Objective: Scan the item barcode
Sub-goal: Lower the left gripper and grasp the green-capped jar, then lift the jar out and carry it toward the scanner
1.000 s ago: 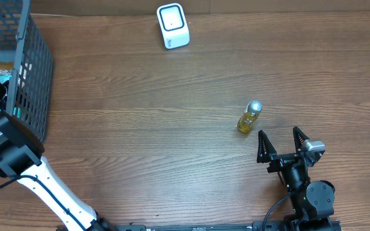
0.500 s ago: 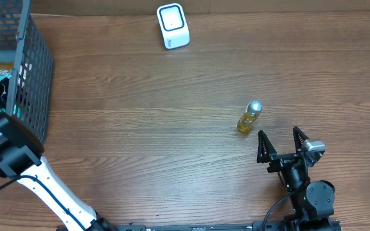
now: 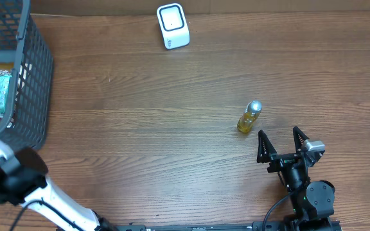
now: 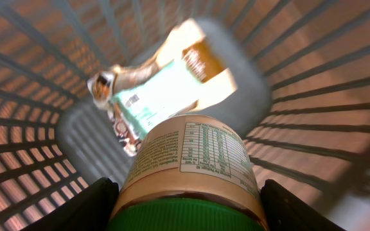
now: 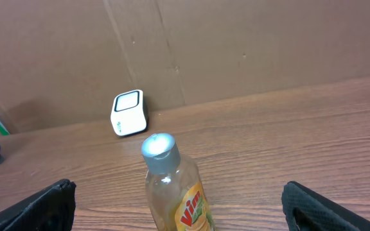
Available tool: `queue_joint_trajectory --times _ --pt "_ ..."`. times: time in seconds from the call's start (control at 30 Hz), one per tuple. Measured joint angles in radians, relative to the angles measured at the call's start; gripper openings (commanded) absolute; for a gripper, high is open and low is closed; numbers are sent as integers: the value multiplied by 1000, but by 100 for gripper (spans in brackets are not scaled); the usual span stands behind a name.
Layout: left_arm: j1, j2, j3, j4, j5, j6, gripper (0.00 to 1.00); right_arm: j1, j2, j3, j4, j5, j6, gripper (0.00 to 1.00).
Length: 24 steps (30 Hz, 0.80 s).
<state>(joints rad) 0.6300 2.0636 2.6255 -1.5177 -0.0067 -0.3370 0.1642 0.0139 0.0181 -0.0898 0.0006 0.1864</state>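
At basket point(image 3: 34, 77): left hand point(image 4: 188, 205) clamped on jar point(image 4: 194, 154), long axis along hand; scanner point(image 3: 173, 25) well right across desk point(image 3: 140, 128); right hand point(image 3: 278, 138) apart.

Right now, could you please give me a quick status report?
Left gripper shut on jar, up above basket. Right gripper open, empty, near bottle. Scanner far side, clear of both arms.

left hand point(image 4: 188, 206): clamped on jar point(image 4: 194, 151) (held aloft) | right hand point(image 3: 277, 132): jaws spread wide
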Motion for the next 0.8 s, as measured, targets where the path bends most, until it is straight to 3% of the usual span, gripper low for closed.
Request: queue_joint_trajectory --times 0.3,0.33,0.37,0.8 --pt "-81 -171 12 -105 92 -3 55 0 0 0 0 0 0 100" --pt "-104 -177 12 -134 100 -3 49 0 0 0 0 0 0 100" --pt "-135 -184 12 -164 105 1 46 0 0 0 0 0 0 100" --pt "-625 -190 -13 -174 78 28 47 0 0 0 0 0 0 100"
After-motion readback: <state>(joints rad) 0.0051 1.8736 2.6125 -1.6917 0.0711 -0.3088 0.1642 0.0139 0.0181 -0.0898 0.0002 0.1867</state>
